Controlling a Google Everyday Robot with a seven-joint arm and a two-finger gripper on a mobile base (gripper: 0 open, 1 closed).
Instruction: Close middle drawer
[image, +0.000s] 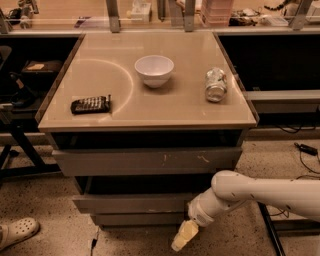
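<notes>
Camera view: gripper (184, 236) sat at bottom centre, just below the right end of the middle drawer (132, 203); couldn't tell if open or closed. Drawer front was lower centre, under the scuffed top drawer (150, 161), looking still partly open. Task seemingly not done yet, more pushing left.

Open floor (135, 242) left of hand (184, 236), low before middle drawer (130, 203); arm (260, 192) blocks right.

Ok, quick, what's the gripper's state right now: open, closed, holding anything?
Gripper: low in front of the cabinet, just below the middle drawer front, right of centre; holding nothing; open or closed cannot be told.
</notes>
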